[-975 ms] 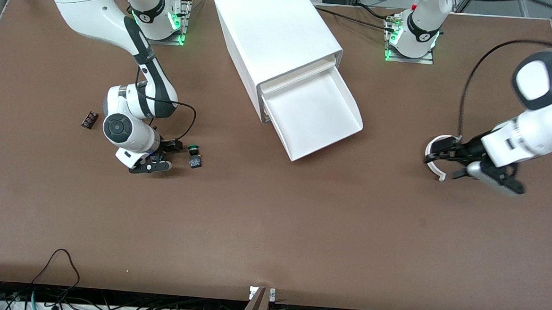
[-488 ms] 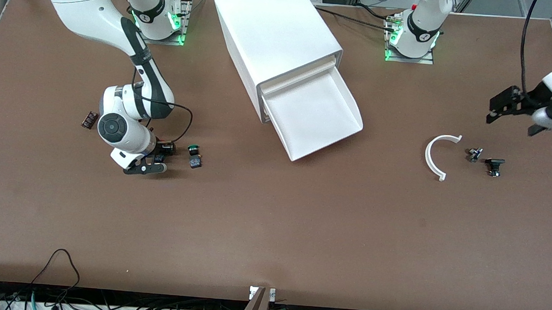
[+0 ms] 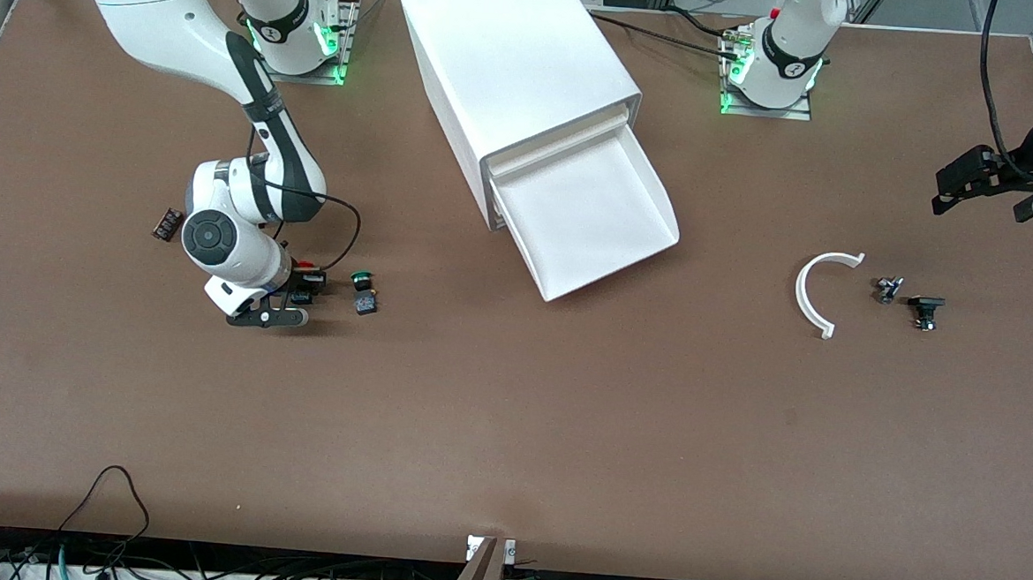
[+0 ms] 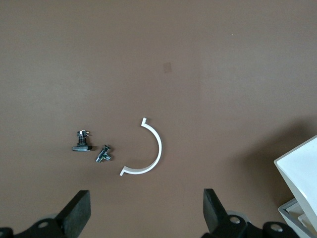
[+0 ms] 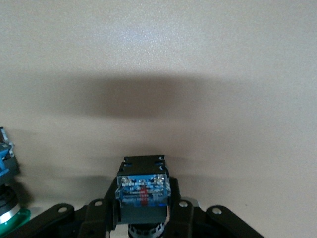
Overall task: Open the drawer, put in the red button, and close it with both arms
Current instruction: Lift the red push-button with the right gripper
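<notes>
My right gripper (image 3: 302, 286) is down at the table toward the right arm's end, shut on the red button (image 3: 308, 268). In the right wrist view the button's dark blue body (image 5: 142, 191) sits clamped between the black fingers (image 5: 101, 215). The green-capped button (image 3: 362, 287) lies on the table just beside it, apart from the gripper. The drawer (image 3: 611, 264), the white cabinet's (image 3: 511, 51) only one in view, stands pulled out and holds nothing. My left gripper (image 3: 973, 183) hangs open in the air over the left arm's end of the table; nothing lies between its fingers (image 4: 79, 213).
A white half-ring (image 3: 812, 292) and two small dark metal parts (image 3: 888, 288) (image 3: 925, 310) lie on the table toward the left arm's end. A small dark block (image 3: 167, 223) lies beside the right arm's wrist. Cables run along the table's near edge.
My right gripper has shut on the red button. The left arm has swung up and away from the white half-ring toward its end of the table, uncovering the two small parts.
</notes>
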Robot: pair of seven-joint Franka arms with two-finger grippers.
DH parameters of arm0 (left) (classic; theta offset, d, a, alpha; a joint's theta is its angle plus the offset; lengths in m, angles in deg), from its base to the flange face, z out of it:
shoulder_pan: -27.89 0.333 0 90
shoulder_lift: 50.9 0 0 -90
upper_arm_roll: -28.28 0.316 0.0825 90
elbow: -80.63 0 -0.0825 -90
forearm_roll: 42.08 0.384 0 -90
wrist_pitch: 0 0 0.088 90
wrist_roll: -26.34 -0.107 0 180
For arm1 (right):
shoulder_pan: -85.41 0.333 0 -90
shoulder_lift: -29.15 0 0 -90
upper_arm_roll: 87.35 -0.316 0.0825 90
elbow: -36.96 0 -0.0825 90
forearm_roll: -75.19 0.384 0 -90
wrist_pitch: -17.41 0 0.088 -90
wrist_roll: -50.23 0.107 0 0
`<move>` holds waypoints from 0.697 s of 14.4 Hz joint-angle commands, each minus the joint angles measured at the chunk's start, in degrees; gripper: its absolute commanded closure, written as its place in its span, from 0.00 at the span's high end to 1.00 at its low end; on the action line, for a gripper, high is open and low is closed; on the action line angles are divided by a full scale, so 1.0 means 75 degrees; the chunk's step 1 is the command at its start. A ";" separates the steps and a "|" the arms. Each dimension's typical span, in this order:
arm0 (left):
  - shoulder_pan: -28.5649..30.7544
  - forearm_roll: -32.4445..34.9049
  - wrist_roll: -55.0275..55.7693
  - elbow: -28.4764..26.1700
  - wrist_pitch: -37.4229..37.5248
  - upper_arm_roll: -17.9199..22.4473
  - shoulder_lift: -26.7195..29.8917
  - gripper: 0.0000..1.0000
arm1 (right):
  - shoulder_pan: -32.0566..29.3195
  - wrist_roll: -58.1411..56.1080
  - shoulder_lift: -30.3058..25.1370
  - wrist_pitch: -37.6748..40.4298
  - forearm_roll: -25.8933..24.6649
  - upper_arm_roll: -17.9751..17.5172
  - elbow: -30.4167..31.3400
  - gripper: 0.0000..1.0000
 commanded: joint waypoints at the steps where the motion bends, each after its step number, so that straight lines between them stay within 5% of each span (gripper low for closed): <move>1: -0.0074 0.0236 0.0114 0.0127 0.0134 0.0034 0.0019 1.00 | -0.0012 0.0136 -0.0200 -0.0076 -0.0071 -0.0090 0.0161 0.33; 6: -0.0074 0.0166 0.0103 0.0127 0.0134 0.0058 0.0008 1.00 | -0.0012 -0.0063 -0.0562 0.0321 -0.0082 -0.0113 -0.0342 0.31; 10: -0.0074 0.0166 0.0103 0.0139 0.0134 0.0058 0.0008 1.00 | 0.0047 -0.0180 -0.0622 0.1433 -0.0036 -0.0311 -0.1757 0.31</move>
